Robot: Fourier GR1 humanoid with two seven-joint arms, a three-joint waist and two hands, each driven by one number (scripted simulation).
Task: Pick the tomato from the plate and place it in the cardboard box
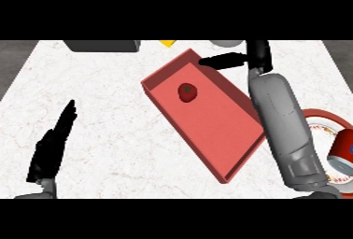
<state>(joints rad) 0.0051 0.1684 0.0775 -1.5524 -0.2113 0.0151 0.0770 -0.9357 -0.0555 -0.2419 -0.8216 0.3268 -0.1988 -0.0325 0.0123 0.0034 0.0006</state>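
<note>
A red tomato point(187, 92) with a green stem lies inside the red open box point(228, 135), near its far end. My right hand point(238, 59) reaches past the box's far right corner with its fingers straight and pointing left, holding nothing. The right forearm runs along the box's right wall. The red-rimmed plate point(318, 115) shows at the right edge, partly behind that forearm. My left hand point(55, 140) rests open at the lower left, fingers up, well apart from the box.
A red and silver-grey can point(345, 151) lies on the plate at the right edge. A dark grey object point(103, 45), a yellow piece point(167, 43) and a grey round thing point(226, 43) sit along the counter's far edge.
</note>
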